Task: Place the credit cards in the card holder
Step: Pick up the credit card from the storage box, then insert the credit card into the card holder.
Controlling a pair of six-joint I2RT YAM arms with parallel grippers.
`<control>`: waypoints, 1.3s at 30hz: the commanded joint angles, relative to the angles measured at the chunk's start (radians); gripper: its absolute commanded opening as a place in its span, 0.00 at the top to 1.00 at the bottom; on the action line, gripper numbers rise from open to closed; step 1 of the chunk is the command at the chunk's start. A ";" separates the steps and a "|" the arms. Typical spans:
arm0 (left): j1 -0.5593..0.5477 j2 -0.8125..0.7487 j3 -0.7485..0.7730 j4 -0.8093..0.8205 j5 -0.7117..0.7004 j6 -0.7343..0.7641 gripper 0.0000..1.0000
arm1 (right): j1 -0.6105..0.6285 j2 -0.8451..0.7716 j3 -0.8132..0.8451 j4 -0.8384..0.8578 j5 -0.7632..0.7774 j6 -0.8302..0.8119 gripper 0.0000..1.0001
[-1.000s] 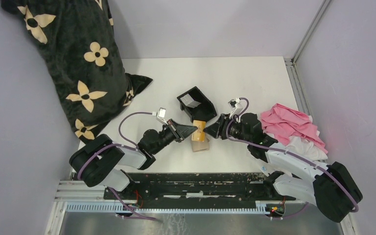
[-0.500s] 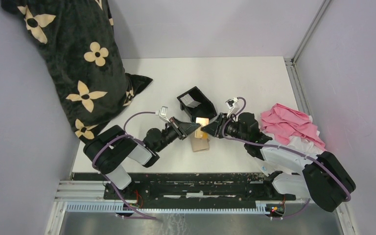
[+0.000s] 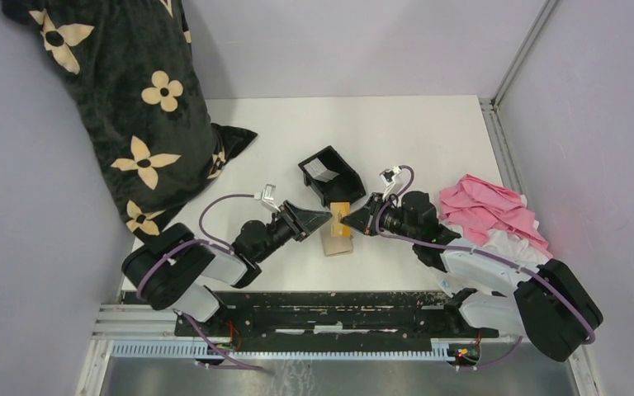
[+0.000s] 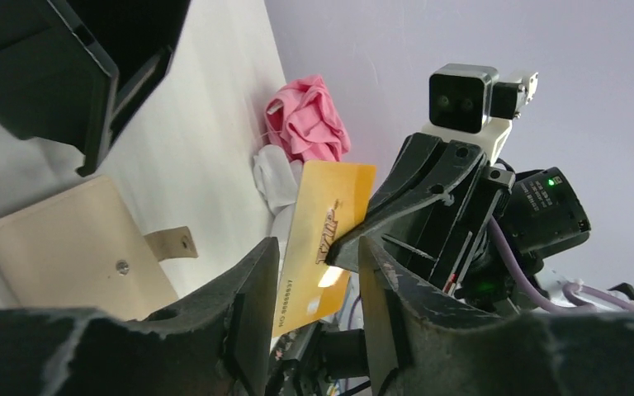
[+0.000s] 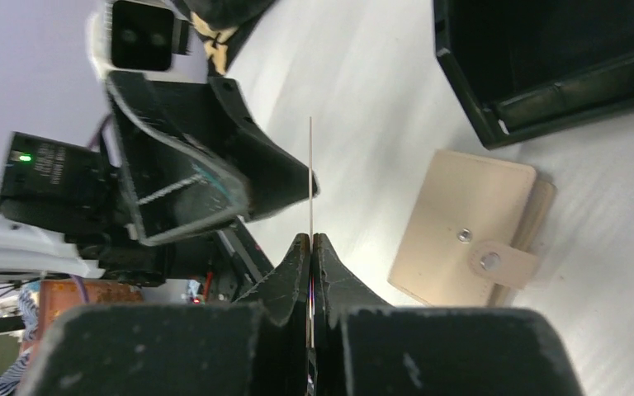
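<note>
While the thin golden-yellow plastic card (image 4: 326, 239) hangs upright in the air, the right claw (image 5: 311, 247) is clenched on one of its edges; the right wrist view shows the card edge-on between the shut fingers. The left claw (image 4: 318, 247) is released, fingers spread, the card showing in the gap between them.

- Small tan-beige leather-like folding wallet (image 5: 462, 227): flat on the white counter (image 3: 429, 140), just beside the black plastic tray (image 5: 570, 95), below the raised card. Folded shut; snap tab looks unfastened.
- Pale grey-white card (image 3: 323, 170): lies inside the tray.
- Blue card: not found in any view.

Progress (judgement): early. No card seen in the wallet. One card lifted and held by the right arm. Left to do: open the wallet, slide this card in, fetch the pale one, locate the blue one.
</note>
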 commanded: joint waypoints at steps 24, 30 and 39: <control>-0.020 -0.129 0.037 -0.593 -0.181 0.331 0.80 | 0.132 0.291 0.490 -0.810 0.415 -0.341 0.99; -0.027 -0.049 0.076 -0.593 -0.154 0.335 0.82 | 0.134 0.324 0.542 -0.887 0.469 -0.366 0.99; -0.039 0.004 0.100 -0.593 -0.150 0.340 0.83 | 0.129 0.347 0.551 -0.896 0.484 -0.375 0.99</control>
